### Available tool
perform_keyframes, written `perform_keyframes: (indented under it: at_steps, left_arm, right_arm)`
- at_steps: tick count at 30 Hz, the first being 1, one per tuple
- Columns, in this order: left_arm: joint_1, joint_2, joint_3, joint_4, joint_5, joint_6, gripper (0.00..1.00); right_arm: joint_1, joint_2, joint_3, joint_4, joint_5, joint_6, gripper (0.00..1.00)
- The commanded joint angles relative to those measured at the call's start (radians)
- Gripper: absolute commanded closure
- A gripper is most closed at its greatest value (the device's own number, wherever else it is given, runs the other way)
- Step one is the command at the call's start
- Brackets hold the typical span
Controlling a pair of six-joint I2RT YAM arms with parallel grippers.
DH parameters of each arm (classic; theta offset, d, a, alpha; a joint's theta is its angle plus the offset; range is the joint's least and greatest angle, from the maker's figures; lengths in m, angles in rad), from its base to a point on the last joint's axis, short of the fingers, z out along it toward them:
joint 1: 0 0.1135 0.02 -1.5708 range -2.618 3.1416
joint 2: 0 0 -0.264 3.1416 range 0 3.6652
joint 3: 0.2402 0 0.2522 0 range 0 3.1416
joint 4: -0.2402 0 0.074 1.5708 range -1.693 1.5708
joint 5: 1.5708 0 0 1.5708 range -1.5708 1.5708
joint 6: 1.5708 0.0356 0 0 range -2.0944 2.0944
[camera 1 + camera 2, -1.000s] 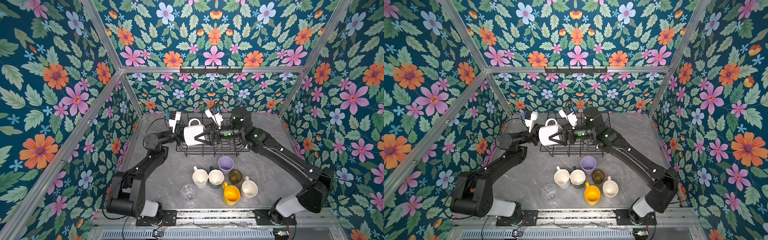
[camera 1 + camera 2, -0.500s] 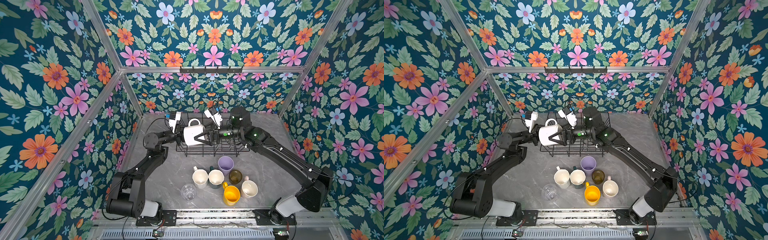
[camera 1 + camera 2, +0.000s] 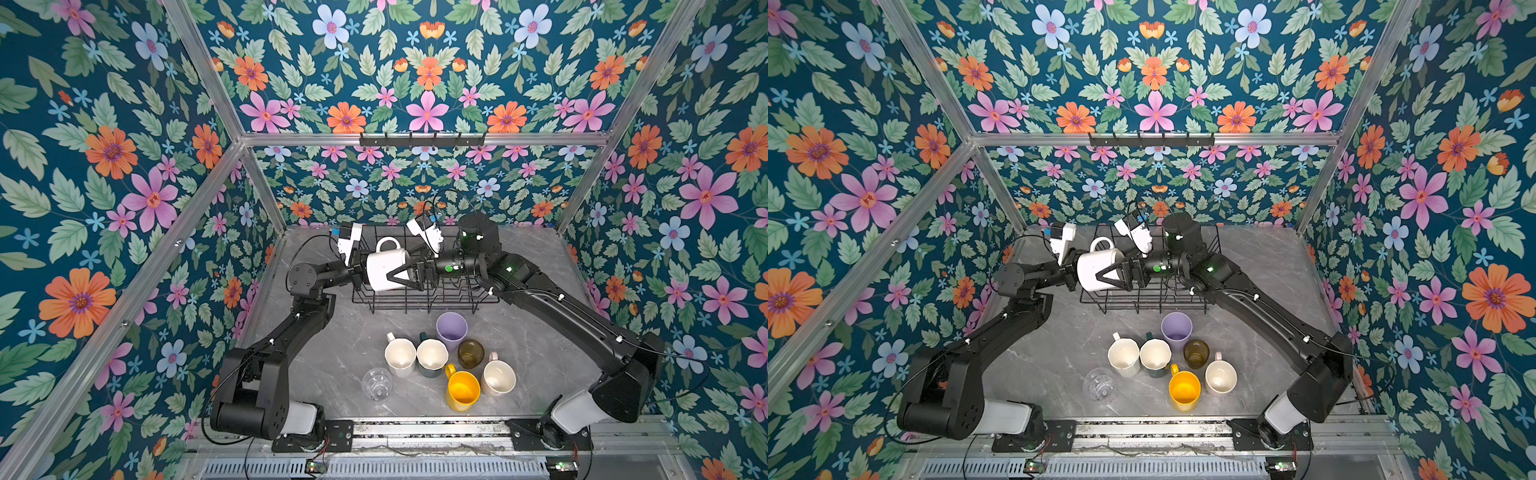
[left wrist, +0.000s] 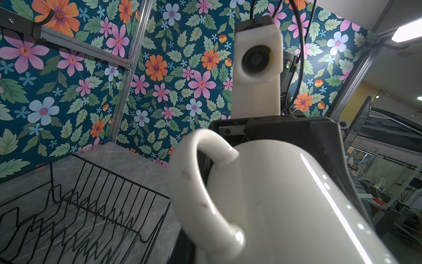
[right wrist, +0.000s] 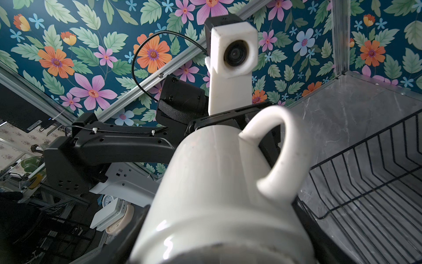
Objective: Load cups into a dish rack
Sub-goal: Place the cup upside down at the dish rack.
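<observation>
Cups nearest you first: seven stand grouped on the desk point(image 3: 332, 357). Clear glass point(image 3: 377, 384), yellow mug point(image 3: 462, 390) & pale pink mug point(image 3: 498, 377) are in front. Behind them come plain white mug point(image 3: 400, 356), dark green mug point(image 3: 432, 355) & olive glass point(image 3: 470, 354), w/ lilac tumbler point(image 3: 451, 329) closest to the dish rack point(image 3: 457, 291). None is loaded yet.

Beyond them, over the rack's near L part, the held white mug point(image 3: 384, 268) lies on its side in the air, handle up. L end effector point(image 3: 362, 270) is clenched on the mug's L end & appears to carry it. R end effector point(image 3: 401, 270) straddles the body w/ fingers spread wide; you can't tell if the pads press.

This reads as a handover, L to R. To do it well, squeeze R firm on the body before you let L go, b/c glazed ceramic is likely slick. Steer R's fingers clear of the handle. After that, I'd judge, turn it mouth-down & lower it between prongs, not onto them.

Only the top views show the desk cups & both arms together. L wrist view shows the prong rows point(image 4: 68, 205) bare, where both top views have arms & mug partly covering the rack. R wrist view shows the handle point(image 5: 280, 155) loop free of any finger. No view shows pad contact or the mug's inside.
</observation>
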State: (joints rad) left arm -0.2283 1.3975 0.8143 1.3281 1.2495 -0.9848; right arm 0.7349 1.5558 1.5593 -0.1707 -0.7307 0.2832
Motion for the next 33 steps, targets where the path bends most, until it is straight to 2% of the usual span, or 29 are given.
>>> perform_keyframes:
  at_steps: [1,6,10,13,16,17,24,33]
  left_arm:
    - [-0.013,-0.02,0.011,0.032,-0.005,0.028,1.0]
    - [-0.012,-0.035,0.012,-0.028,-0.011,0.076,1.0]
    - [-0.012,-0.049,0.014,-0.077,-0.015,0.113,1.0]
    - [-0.012,-0.057,0.014,-0.114,-0.02,0.141,1.0]
    - [-0.011,-0.067,0.014,-0.146,-0.027,0.166,1.0]
    - [-0.011,-0.071,0.014,-0.155,-0.029,0.172,1.0]
    - [-0.01,-0.079,0.017,-0.176,-0.034,0.184,0.98]
    - [-0.005,-0.075,0.019,-0.187,-0.045,0.189,0.84]
  right_arm:
    - [0.017,0.021,0.0,-0.019,0.06,-0.024,0.34]
    - [0.016,0.015,0.0,-0.019,0.068,-0.022,0.51]
    - [0.016,0.007,-0.008,-0.016,0.096,-0.018,0.6]
    - [0.015,-0.002,-0.017,-0.006,0.113,-0.015,0.71]
    - [0.016,-0.011,-0.021,0.008,0.122,-0.008,0.95]
    - [0.016,-0.014,-0.025,0.014,0.128,-0.004,1.0]
    - [0.016,-0.023,-0.034,0.035,0.124,0.009,1.0]
    - [0.016,-0.046,-0.047,0.082,0.105,0.032,1.0]
